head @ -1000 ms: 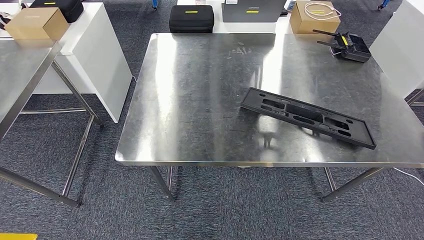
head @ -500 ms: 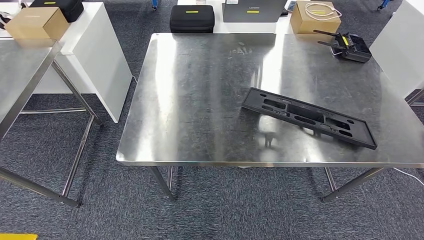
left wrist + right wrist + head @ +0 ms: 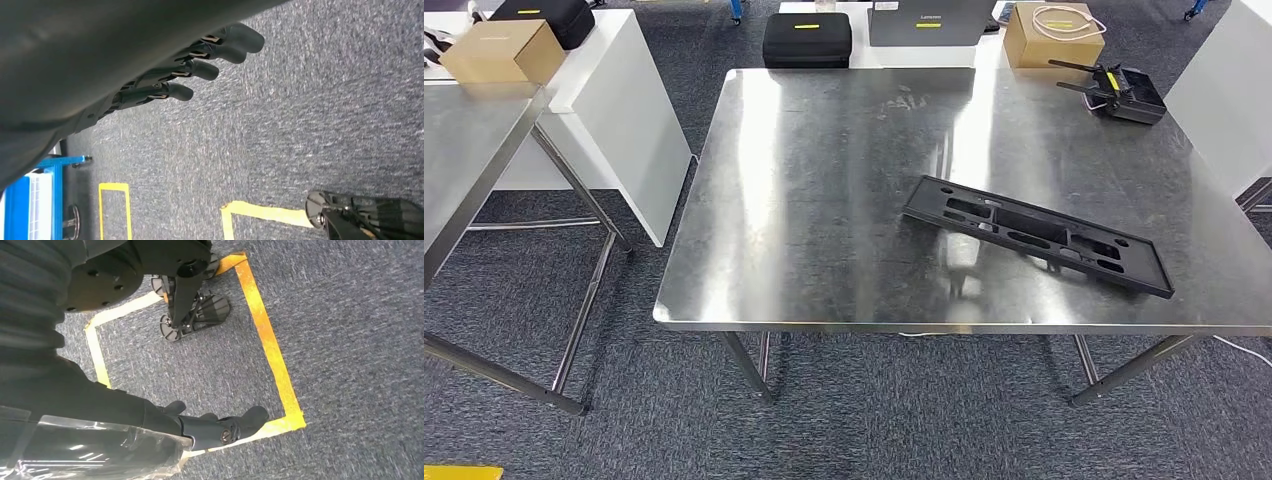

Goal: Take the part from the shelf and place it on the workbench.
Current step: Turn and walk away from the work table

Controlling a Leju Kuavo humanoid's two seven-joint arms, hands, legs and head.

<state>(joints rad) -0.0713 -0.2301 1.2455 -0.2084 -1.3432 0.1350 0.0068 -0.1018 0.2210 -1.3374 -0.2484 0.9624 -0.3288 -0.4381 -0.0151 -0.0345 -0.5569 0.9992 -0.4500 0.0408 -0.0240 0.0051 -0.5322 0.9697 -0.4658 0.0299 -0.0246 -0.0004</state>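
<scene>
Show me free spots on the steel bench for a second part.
Bench: the left half, from its left edge to the black part, is bare, as is the strip between the part and the controller. It is crowded at the right front, where the part lies.

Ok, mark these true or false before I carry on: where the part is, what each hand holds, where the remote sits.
1. A black frame lies flat on the steel table. True.
2. The left hand holds a box. False: it is empty, with its fingers stretched out above the carpet.
3. The remote sits at the table's near edge. False: it is at the far right corner.
4. The right hand grips a dark plastic-wrapped thing. True.
</scene>
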